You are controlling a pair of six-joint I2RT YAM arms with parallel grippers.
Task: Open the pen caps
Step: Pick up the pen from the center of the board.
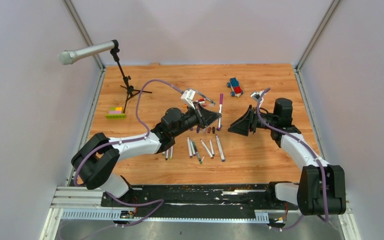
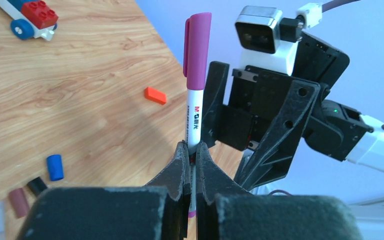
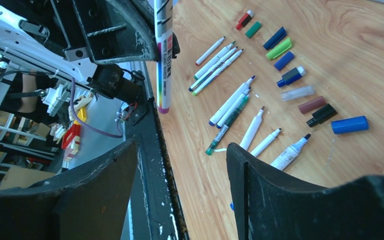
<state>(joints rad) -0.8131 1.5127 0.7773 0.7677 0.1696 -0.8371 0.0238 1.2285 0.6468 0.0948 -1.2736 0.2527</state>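
Note:
My left gripper (image 2: pixel 192 150) is shut on the white barrel of a pen (image 2: pixel 194 120) that stands upright above the table. Its purple pen cap (image 2: pixel 198 50) is on the upper end. In the top view this pen (image 1: pixel 220 107) hangs between the two grippers. My right gripper (image 3: pixel 182 165) is open with nothing between its jaws. It faces the held pen (image 3: pixel 163 60) from a short way off, apart from it. Several uncapped pens (image 3: pixel 230 105) lie in a loose row on the wood. Loose pen caps (image 3: pixel 300 92) lie beside them, one of them blue (image 3: pixel 349 124).
A blue-and-red toy car (image 1: pixel 235 86) sits at the back of the table. A microphone on a stand (image 1: pixel 125 80) and a green-yellow brick bar (image 1: pixel 115 114) are at the back left. A small orange block (image 2: pixel 155 95) lies on the wood.

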